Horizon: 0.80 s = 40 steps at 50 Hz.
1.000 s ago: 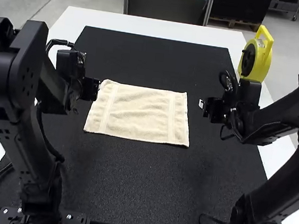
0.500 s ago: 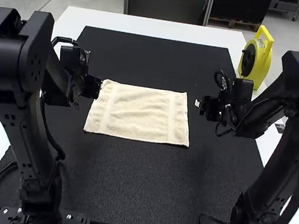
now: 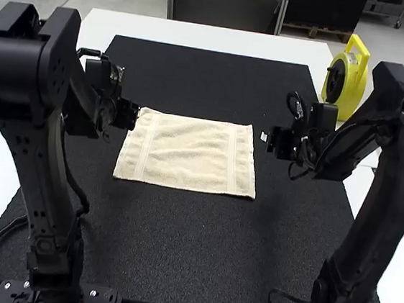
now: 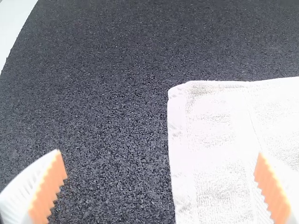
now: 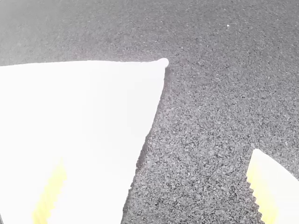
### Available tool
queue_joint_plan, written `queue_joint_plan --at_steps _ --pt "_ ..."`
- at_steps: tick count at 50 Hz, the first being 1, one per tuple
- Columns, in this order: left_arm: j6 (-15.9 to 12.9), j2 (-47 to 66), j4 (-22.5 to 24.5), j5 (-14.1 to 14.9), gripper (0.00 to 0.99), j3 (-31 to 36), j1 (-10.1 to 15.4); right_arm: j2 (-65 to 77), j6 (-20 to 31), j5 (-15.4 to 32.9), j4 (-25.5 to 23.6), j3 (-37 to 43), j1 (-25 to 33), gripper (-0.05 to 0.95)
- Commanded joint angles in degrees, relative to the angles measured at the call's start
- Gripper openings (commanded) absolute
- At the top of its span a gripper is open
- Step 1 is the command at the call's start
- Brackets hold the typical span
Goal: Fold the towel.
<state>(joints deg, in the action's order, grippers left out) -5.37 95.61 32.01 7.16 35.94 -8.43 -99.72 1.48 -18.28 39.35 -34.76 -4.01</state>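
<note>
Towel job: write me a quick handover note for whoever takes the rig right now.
Left gripper: open and empty, by the towel's far left corner.
Right gripper: open and empty, by the far right corner.
Towel: spread flat on the black mat, between the two grippers.
Done: both grippers are near the towel; no fold visible.
Left to do: grip the towel, fold it, let go; the far corners look like the likely first grip.

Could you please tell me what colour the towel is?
The towel is pale cream; the high view shows it best.
</note>
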Motion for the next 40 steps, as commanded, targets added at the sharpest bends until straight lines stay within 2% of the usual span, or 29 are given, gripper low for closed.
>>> queue_joint_plan --at_steps 1,9,18,40 --pt "-0.70 1.33 0.51 1.02 0.949 2.55 -0.89 -2.14 -0.24 -1.23 0.64 -2.59 -0.74 0.90" --pt "-1.31 4.05 0.33 1.72 0.938 3.61 -1.77 -5.39 -0.24 -2.20 0.64 -5.14 -0.74 0.90" --pt "-1.84 7.22 0.77 3.92 0.936 4.49 -2.38 -9.35 -0.24 -3.25 0.64 -8.04 -0.82 0.90" --pt "-2.10 12.05 4.11 4.62 0.938 6.77 -2.03 -13.57 -0.16 -3.69 3.36 -10.76 -2.67 0.90"
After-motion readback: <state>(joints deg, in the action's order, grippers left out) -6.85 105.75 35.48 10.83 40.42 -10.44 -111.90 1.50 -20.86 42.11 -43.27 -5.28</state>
